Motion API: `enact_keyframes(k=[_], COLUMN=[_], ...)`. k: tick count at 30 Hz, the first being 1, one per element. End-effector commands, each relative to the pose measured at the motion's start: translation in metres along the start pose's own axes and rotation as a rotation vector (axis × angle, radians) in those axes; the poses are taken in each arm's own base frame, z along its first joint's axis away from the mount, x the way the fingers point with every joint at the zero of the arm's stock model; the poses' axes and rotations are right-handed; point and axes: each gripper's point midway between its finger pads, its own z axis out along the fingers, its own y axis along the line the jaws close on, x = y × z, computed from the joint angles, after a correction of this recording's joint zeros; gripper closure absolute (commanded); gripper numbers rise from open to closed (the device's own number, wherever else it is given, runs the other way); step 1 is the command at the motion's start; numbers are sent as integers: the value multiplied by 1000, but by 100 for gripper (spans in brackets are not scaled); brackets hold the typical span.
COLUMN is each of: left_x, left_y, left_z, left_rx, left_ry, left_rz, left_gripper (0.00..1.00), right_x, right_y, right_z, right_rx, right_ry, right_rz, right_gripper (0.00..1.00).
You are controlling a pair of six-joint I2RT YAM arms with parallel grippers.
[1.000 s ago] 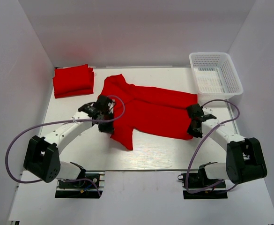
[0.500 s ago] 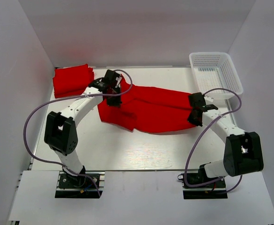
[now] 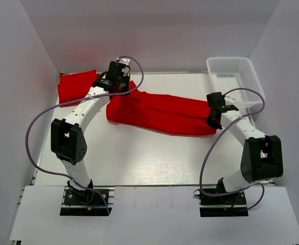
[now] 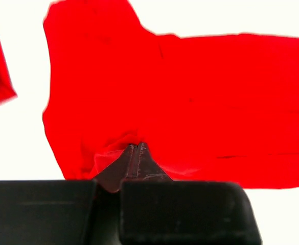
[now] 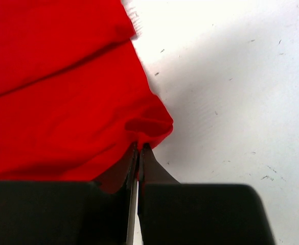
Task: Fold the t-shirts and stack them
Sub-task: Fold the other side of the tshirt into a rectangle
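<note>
Overhead: one red t-shirt lies across the worktop's far half. A folded stack sits in the far-left corner and a mesh basket at far right. Only the wrist views confirm grip: the left gripper is clenched on the shirt's edge, and the right gripper pinches its opposite corner.

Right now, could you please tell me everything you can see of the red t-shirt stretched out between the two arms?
The t-shirt is plain bright red soft cloth with no print. It lies on the white table as a long, narrow band, seemingly doubled over lengthwise, with shallow creases. The left arm's jaws are shut on its left end, the right arm's jaws on a bunched corner at its right end. It lies apart from the folded red pile.
</note>
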Motion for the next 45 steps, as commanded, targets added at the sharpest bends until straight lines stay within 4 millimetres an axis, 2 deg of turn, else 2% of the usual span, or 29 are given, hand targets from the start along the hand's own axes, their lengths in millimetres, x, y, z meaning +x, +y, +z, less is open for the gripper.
enact_keyframes(k=[1,5,7,8,10,12,16,19,20,24,25,26,27,28,31,32,33,34,35,36,38,39,40,42,43,44,45], left_x=[-40,-61,-66,-77,-78,-88,-92,-88,-88,-76,-80,-73,-76,-75,-58,-56,-47,-36,-31,-26,-27,-26,-26,-29,-32,-32,-33], left_y=[5,16,16,21,30,41,52,45,49,45,42,43,41,46,48,48,54,55,56,56,57,59,65,68,77,77,77], left_z=[1,13,16,12,21,20,28,43,44,70,74,82,82,87,98,98,104,108,109,111,109,104,103,93,91,87,82], left_rx=[-23,-57,-57,-65,-94,-130,-149,-110,-107,-76,-65,-66,-54,-61,-61,-62,-69,-70,-70,-71,-79,-89,-126,-147,-181,-182,-182], left_ry=[-123,-182,-196,-219,-212,-238,-238,-230,-229,-225,-245,-234,-246,-248,-213,-204,-181,-159,-146,-137,-131,-118,-122,-113,-115,-110,-110], left_rz=[65,95,113,112,117,114,123,144,140,171,171,182,183,177,168,168,152,138,139,140,118,118,94,93,73,73,73], left_gripper=[100,100,100,100,100,100,100,100,100,100,100,100,100,100,100,100,100,92,60,42,38,29,24,24,22,21,15], right_x=[-19,-32,-36,-39,-44,-49,-55,-56,-55,-58,-62,-60,-63,-67,-69,-69,-66,-66,-67,-65,-65,-67,-66,-65,-65,-63,-61], right_y=[-2,2,0,-2,-5,-3,0,4,5,7,10,10,12,12,16,17,19,19,22,23,27,29,30,31,30,33,32], right_z=[-2,-1,0,-1,0,-2,2,8,9,19,20,23,23,24,28,30,31,31,31,31,30,25,23,17,16,15,11], right_rx=[32,38,52,69,83,79,72,69,68,77,72,81,76,76,69,70,68,65,55,46,24,1,-5,-25,-30,-47,-61], right_ry=[-37,-48,-49,-61,-65,-74,-73,-54,-49,-45,-46,-37,-44,-48,-47,-43,-34,-30,-28,-23,-17,-17,-14,-24,-24,-22,-20], right_rz=[14,14,9,2,5,6,-5,-10,-13,-12,-9,-19,-14,-2,-2,-2,-9,-9,-13,-19,-33,-32,-37,-42,-45,-50,-56], right_gripper=[100,100,100,100,100,100,100,100,100,100,100,100,100,100,99,95,84,75,69,55,49,37,33,31,21,17,10])
